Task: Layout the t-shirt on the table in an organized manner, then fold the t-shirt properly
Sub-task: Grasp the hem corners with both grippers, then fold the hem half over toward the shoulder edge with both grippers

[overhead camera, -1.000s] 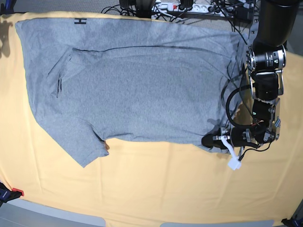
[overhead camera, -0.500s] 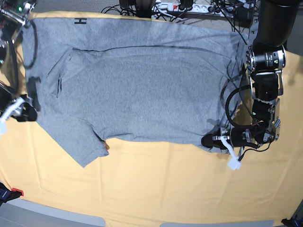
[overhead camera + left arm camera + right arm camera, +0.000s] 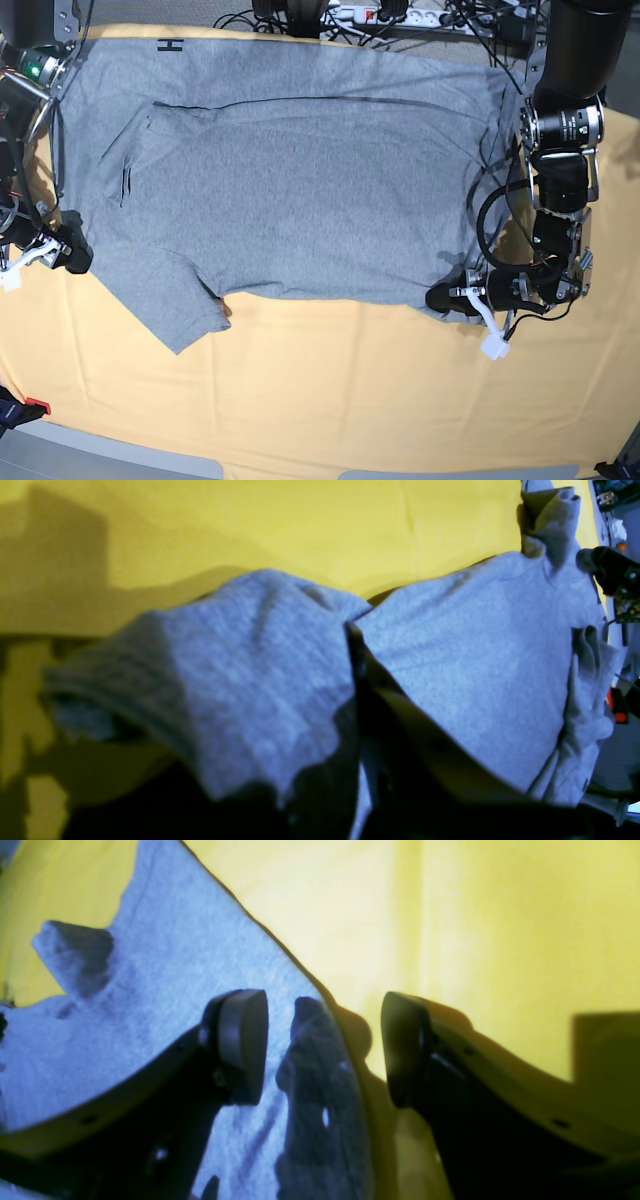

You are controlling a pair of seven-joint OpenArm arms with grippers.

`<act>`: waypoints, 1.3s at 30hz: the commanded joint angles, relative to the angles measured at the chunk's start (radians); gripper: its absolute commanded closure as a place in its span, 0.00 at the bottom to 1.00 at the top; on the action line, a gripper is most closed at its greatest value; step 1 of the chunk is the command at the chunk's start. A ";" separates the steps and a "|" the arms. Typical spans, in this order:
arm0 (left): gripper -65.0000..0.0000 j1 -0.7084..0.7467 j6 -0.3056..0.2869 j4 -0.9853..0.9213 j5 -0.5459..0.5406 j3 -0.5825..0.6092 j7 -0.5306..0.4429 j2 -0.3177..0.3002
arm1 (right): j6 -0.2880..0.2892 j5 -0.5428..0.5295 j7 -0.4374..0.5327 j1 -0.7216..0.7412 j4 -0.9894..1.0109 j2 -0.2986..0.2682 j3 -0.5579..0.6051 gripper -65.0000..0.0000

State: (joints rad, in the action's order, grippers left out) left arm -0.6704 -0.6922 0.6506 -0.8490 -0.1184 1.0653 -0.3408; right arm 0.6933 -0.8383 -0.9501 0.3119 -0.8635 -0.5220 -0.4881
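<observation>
The table (image 3: 330, 400), draped in pale yellow-orange cloth, fills nearly the whole base view, and the t-shirt (image 3: 300, 190) lies spread flat over its far half, plain grey side up, one short sleeve pointing toward the near left and a small black mark showing at the far edge near the collar end. A long faint crease runs across the upper part of the shirt. The shirt's near hem runs roughly straight across the middle of the table, and its right-hand corner ends under the left gripper (image 3: 452, 298). That gripper lies low on the cloth at the shirt's near right corner, its fingers drawn together on the t-shirt fabric; in the left wrist view the grey cloth (image 3: 260, 680) bunches up in a fold right at the camera, with the rest of the shirt stretching away over the yellow surface. The right gripper (image 3: 68, 252) sits at the shirt's left edge, just above the sleeve, its black tip on the border between grey cloth and table. In the right wrist view its fingers (image 3: 240, 1045) stand wide apart, one over the grey shirt (image 3: 150, 1005) and the other over bare yellow table (image 3: 475, 930), with the shirt's edge running between them; nothing is gripped. Cables and a power strip (image 3: 380, 14) lie beyond the table's far edge.
</observation>
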 commanded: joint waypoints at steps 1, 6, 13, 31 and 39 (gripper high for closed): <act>1.00 -0.036 -0.006 0.015 -0.024 -0.006 -0.025 -0.011 | 0.005 0.001 -0.003 0.019 -0.008 -0.021 -0.003 0.42; 1.00 -0.036 -0.006 0.015 -0.024 -0.006 -0.026 -0.011 | 0.005 0.004 -0.038 0.018 -0.008 -0.010 -0.002 0.42; 1.00 -0.036 -0.006 0.015 -0.024 -0.006 -0.026 -0.011 | 0.005 0.005 -0.068 0.018 -0.008 0.037 -0.001 0.48; 1.00 -0.046 -0.006 0.015 -0.024 -0.006 -0.054 -0.011 | 0.005 0.071 0.049 0.076 -0.012 0.021 -0.001 1.00; 1.00 -0.101 -0.006 0.015 -0.023 -0.005 -0.104 -0.011 | 0.005 0.138 0.087 0.157 -0.012 0.021 -0.001 1.00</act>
State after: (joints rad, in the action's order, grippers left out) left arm -0.7296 -0.6922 0.6506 -0.8486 -0.1184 0.9916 -0.3408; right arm 0.6926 -0.6804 -0.8963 0.4389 -0.8623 -0.4759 -0.4858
